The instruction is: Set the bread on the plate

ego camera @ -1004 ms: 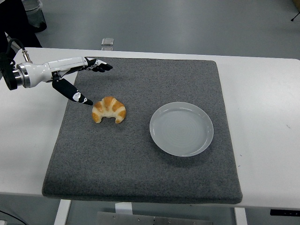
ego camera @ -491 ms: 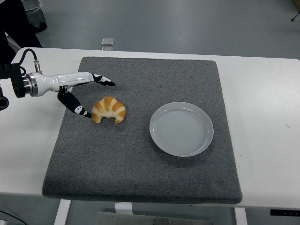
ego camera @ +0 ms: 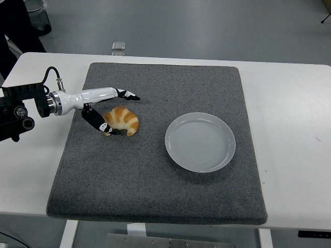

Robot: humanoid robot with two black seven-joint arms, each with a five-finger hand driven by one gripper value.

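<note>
A golden croissant (ego camera: pixel 128 122) lies on the grey mat (ego camera: pixel 155 175), left of centre. A white, empty plate (ego camera: pixel 200 141) sits on the mat to its right, a short gap away. My left hand (ego camera: pixel 121 113) comes in from the left edge and straddles the croissant. Its fingers (ego camera: pixel 126 94) stretch out just behind the croissant, and the thumb (ego camera: pixel 101 123) lies against the croissant's left end. The hand is spread and has not closed on the bread. The right arm is out of view.
The mat covers most of the white table (ego camera: pixel 289 113). A small grey object (ego camera: pixel 119 46) lies on the floor beyond the table's far edge. A dark bin (ego camera: pixel 36 15) stands at the top left.
My left hand has moved right and down toward the croissant. The thumb now reaches its left end and the fingers extend behind it. The croissant and plate have not moved.
</note>
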